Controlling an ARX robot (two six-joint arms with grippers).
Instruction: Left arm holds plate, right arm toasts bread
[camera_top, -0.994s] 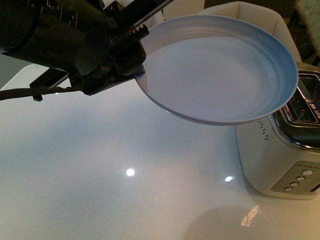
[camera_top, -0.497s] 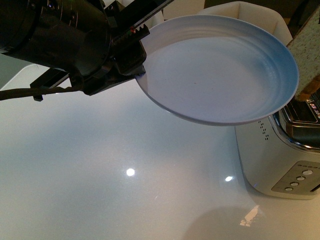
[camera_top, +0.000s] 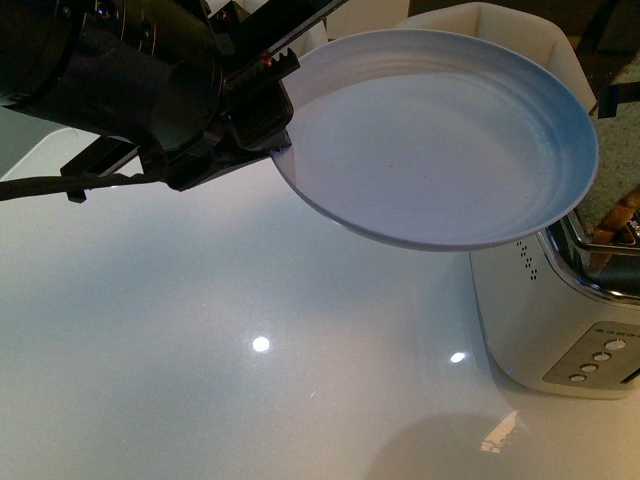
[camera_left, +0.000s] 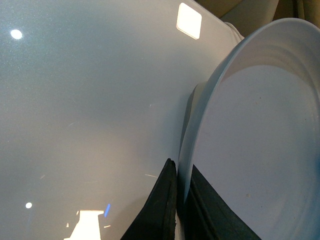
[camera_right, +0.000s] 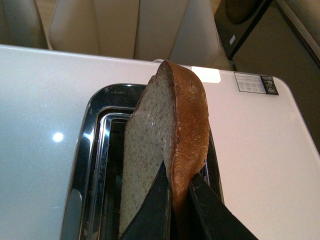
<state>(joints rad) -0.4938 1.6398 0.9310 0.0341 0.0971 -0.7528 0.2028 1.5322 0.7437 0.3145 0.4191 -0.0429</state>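
On the left arm (camera_top: 120, 80) the jaws grip the rim of the plate (camera_top: 440, 150), which juts out from them beside the toaster (camera_top: 540, 310), probably waiting for toast. The right jaws pinch the bread (camera_right: 150, 150) by its edge, holding it upright over the slot (camera_right: 112, 170) just beyond them.

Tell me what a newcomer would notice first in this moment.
A big pale plate fills the upper front view, held above the glossy white table by the left gripper clamped on its rim. In the right wrist view, the right gripper pinches a slice of brown bread upright at the chrome slot of the toaster.
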